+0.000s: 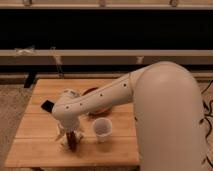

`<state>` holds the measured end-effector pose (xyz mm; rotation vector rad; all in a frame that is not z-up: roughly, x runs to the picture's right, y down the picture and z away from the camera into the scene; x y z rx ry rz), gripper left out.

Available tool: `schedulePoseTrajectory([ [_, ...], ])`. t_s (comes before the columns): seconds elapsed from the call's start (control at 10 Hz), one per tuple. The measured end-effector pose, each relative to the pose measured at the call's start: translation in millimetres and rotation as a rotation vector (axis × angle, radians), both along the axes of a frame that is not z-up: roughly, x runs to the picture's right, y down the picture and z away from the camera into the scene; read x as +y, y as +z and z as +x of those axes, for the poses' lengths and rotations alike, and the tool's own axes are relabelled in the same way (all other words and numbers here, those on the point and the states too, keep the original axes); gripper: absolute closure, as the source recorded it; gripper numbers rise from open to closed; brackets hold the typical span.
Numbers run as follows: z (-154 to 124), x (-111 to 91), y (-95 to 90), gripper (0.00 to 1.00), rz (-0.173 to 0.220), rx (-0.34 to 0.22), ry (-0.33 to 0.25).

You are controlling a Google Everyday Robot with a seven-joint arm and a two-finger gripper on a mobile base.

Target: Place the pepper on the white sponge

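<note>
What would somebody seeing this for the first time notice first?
The big white robot arm fills the right side and reaches down over the wooden table. Its hand is at the table's front left, with the dark red pepper at it. A white paper cup stands just to its right.

white robot arm's gripper [71, 141] low over the light wooden table [35, 127], slim dark red pepper [72, 140] at its tip. white paper cup [102, 129] just beside, flat black rectangular object [47, 106] near table's left edge.
</note>
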<state>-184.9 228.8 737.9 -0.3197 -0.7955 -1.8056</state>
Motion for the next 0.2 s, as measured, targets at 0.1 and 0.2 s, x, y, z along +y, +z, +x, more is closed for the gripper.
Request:
schedulePoseTrajectory([
  [0.1,-0.6,0.6,-0.1,0.2,-0.001,-0.001,-0.001],
  [0.2,-2.3,0.8,-0.6,0.2,0.0,-0.004,-0.003],
])
